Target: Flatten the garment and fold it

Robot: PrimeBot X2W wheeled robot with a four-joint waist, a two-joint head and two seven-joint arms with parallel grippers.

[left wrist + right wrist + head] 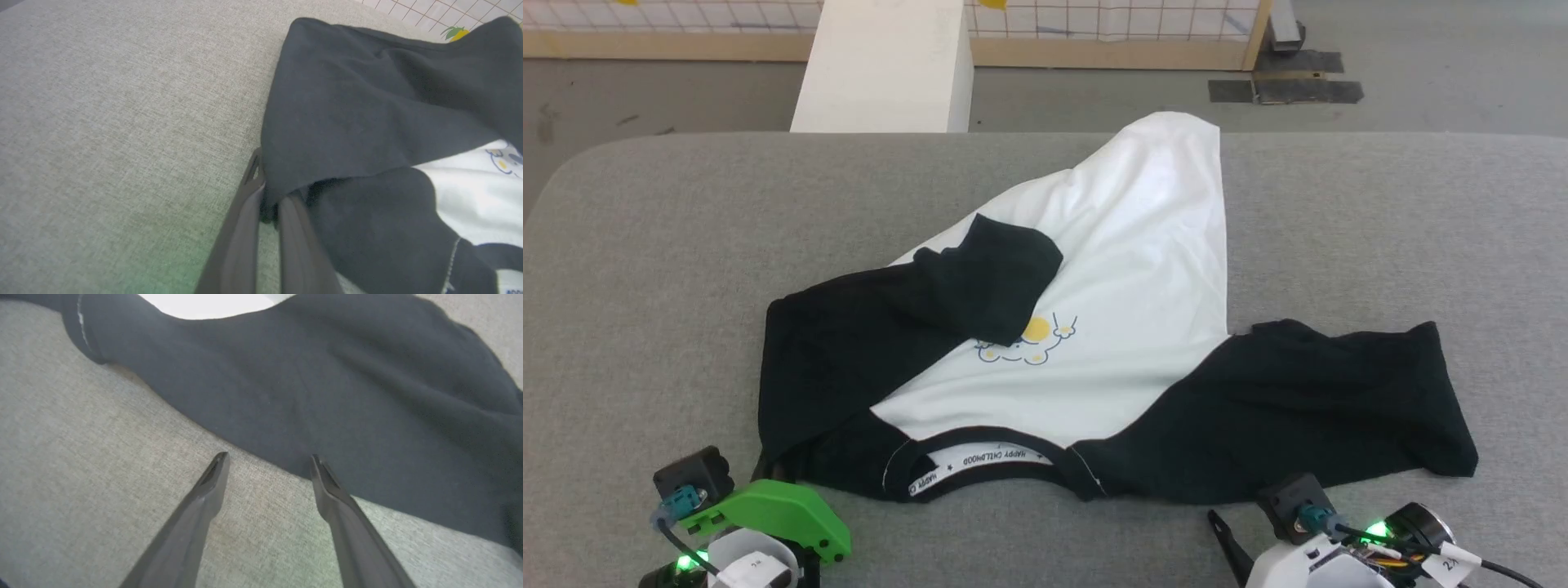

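The garment (1143,269) lies mostly spread out on the grey cloth table (645,245), collar toward me, white body running to the far edge. Its left black sleeve (866,335) is folded over the chest, partly covering the yellow-and-blue print (1036,339). The right black sleeve (1307,408) spreads out to the right. My left gripper (265,196) is shut on the near corner of the left sleeve (367,102), at the lower left in the head view. My right gripper (269,461) stands open just short of the right sleeve's near edge (327,396), touching nothing.
A white box (886,65) stands behind the table's far edge. Beyond it runs a wood-framed grid panel (1111,37), with dark tape patches (1286,86) on the floor. Bare table cloth shows left and right of the garment.
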